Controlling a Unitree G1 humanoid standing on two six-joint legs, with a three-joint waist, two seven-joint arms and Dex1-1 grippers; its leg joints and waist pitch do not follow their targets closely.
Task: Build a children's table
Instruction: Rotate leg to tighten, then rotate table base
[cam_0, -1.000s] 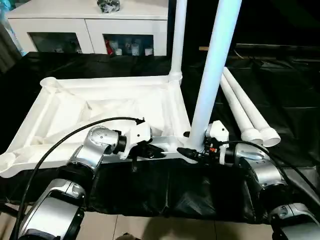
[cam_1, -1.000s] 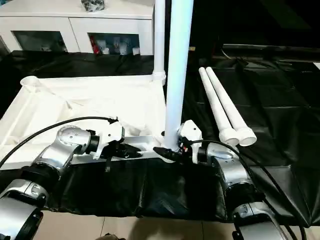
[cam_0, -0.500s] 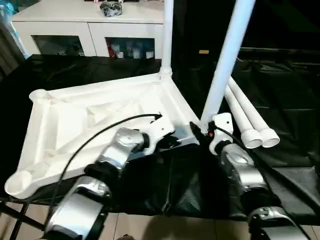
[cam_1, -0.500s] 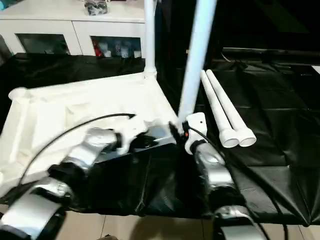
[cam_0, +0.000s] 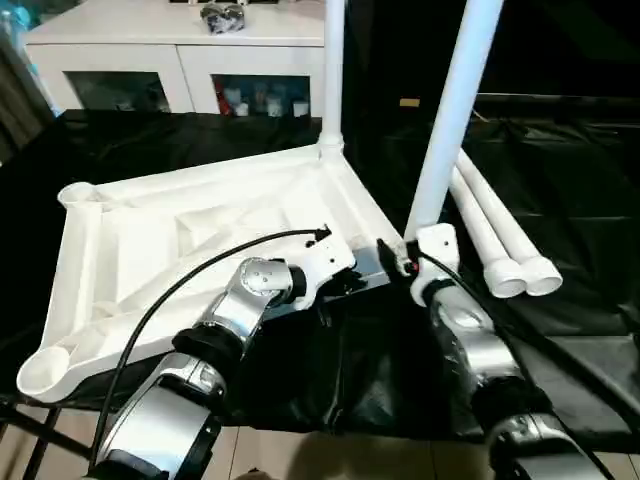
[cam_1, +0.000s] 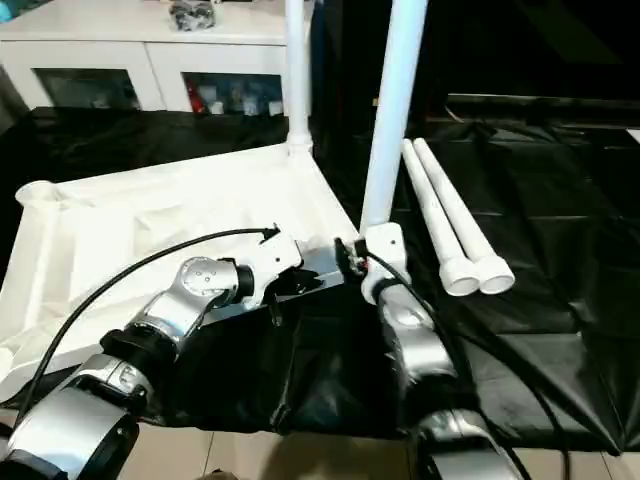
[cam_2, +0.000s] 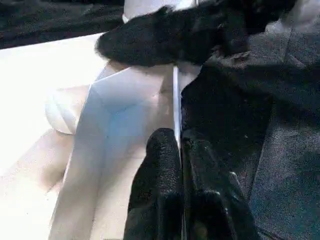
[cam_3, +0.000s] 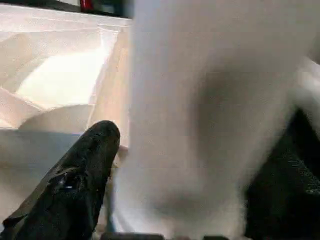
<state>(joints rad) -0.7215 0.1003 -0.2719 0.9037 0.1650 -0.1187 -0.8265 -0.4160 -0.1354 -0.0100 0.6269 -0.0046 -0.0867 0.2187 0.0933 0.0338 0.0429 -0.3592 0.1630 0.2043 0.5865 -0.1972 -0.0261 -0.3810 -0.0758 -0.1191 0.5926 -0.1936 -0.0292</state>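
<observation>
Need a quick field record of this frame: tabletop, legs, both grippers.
tabletop: white plastic rectangular top, underside up on black cloth
legs fitted: two white tube legs upright in sockets, far corner, near corner
legs loose: two, lying side by side on cloth
left gripper: shut on top's thin near rim
right gripper: at near leg's base, grip unclear

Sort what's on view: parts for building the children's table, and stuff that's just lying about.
For the job:
- upturned white table top
- two standing legs
- two loose legs on the black cloth

Just about:
- white cabinet
- dark object on it
</observation>
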